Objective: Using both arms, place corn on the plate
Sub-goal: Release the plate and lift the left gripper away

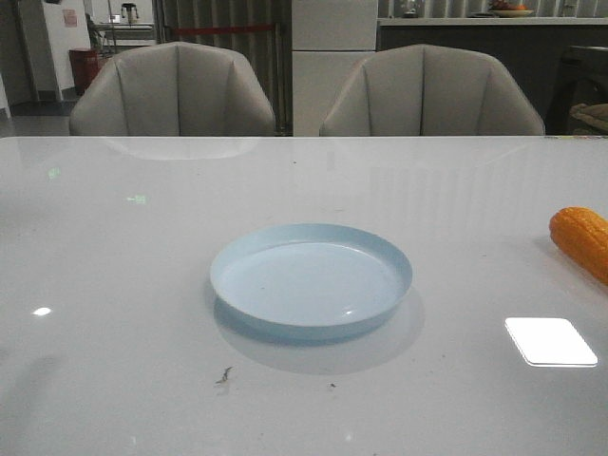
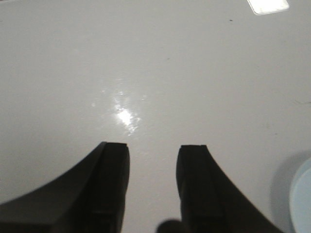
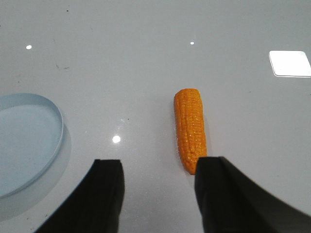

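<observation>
The pale blue plate (image 1: pixel 312 280) sits empty in the middle of the white table. The orange corn (image 1: pixel 581 242) lies on the table at the far right edge of the front view, partly cut off. In the right wrist view the corn (image 3: pixel 190 127) lies just beyond my right gripper (image 3: pixel 159 162), its tapered end by one fingertip; the gripper is open and empty, with the plate (image 3: pixel 29 141) off to one side. My left gripper (image 2: pixel 153 146) is open and empty over bare table, with the plate's rim (image 2: pixel 301 199) at the frame's edge. Neither gripper shows in the front view.
Two grey chairs (image 1: pixel 174 90) (image 1: pixel 432 92) stand behind the table's far edge. A bright light reflection (image 1: pixel 550 341) lies on the table at the front right. Small dark specks (image 1: pixel 224 376) mark the surface in front of the plate.
</observation>
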Tool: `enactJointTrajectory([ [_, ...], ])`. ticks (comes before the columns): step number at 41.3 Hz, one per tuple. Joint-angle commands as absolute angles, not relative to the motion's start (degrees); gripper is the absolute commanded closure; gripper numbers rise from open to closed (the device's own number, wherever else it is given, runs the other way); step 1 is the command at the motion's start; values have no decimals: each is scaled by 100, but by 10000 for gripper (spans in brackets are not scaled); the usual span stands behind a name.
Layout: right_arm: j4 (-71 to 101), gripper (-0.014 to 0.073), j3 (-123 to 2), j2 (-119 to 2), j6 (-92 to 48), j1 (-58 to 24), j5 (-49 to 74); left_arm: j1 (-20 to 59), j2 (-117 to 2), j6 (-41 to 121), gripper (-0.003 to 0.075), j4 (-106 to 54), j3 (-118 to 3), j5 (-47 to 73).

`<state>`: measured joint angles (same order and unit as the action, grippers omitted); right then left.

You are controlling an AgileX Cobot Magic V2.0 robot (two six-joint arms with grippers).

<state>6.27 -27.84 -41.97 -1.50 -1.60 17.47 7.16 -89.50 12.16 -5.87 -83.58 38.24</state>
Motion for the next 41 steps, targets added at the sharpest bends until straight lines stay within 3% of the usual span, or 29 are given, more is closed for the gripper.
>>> enactJointTrajectory([
  [1, 601, 143, -2991, -4204, -149, -126, 1372, 458, -8168, 1212, 395, -608, -7644, 2938],
  [8, 659, 143, -2991, -4204, -144, -126, 1765, 77, -7071, 1212, 395, -562, -5640, 1887],
  [15, 662, 143, -3005, -4204, -144, -106, 1969, 12, -6076, 1212, 395, -562, -4367, 1066],
  [27, 662, 139, -4281, -5339, -33, 550, 2579, 12, -5238, 1212, 395, -562, -4061, 1441],
  [36, 555, 42, -5574, -6893, -38, 651, 2842, 12, -5184, 1212, 395, -572, -4061, 1536],
  [41, 555, 32, -6142, -7852, -38, 646, 2820, 12, -5184, 1212, 395, -572, -4061, 1538],
])
